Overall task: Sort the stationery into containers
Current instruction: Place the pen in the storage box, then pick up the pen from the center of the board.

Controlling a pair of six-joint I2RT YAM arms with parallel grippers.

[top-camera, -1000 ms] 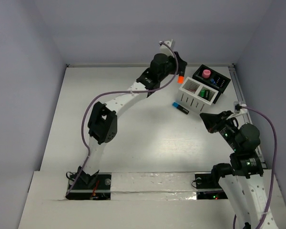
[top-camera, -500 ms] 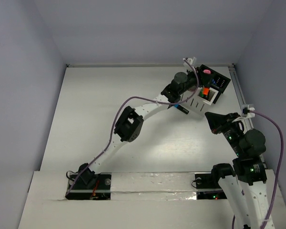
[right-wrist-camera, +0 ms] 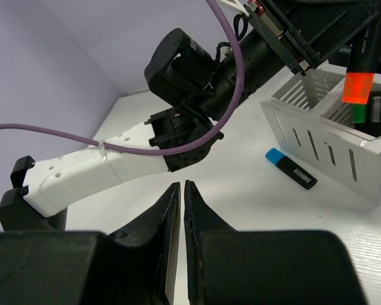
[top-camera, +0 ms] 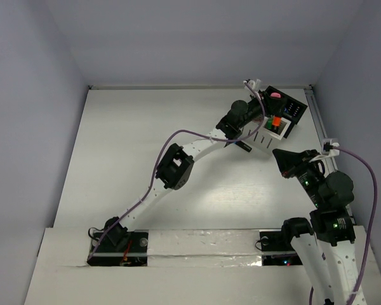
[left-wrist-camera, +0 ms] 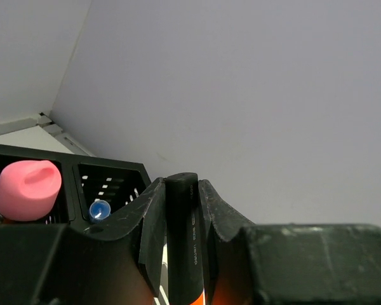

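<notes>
My left gripper (top-camera: 267, 114) is shut on a black highlighter with an orange cap (top-camera: 274, 121) and holds it upright, cap down, over the white slatted box (top-camera: 257, 141). The black barrel (left-wrist-camera: 184, 241) stands between the jaws; the right wrist view shows it (right-wrist-camera: 363, 60) hanging above that box (right-wrist-camera: 317, 146). The black box (top-camera: 293, 109) joined behind holds a pink-capped item (top-camera: 276, 96), also in the left wrist view (left-wrist-camera: 26, 189), and a small blue-tipped piece (left-wrist-camera: 99, 209). A blue-capped black highlighter (top-camera: 243, 146) lies on the table before the white box. My right gripper (right-wrist-camera: 180, 188) is shut and empty.
The white box holds a green-capped marker (right-wrist-camera: 362, 114). The blue-capped highlighter also shows in the right wrist view (right-wrist-camera: 290, 168). My left arm (top-camera: 178, 166) stretches diagonally across the table. The right arm (top-camera: 324, 190) sits at the right edge near the side wall.
My left gripper carried the orange-capped highlighter right from beside the boxes to above the white box, then settled slightly. The right arm shifted a little and now holds still.
</notes>
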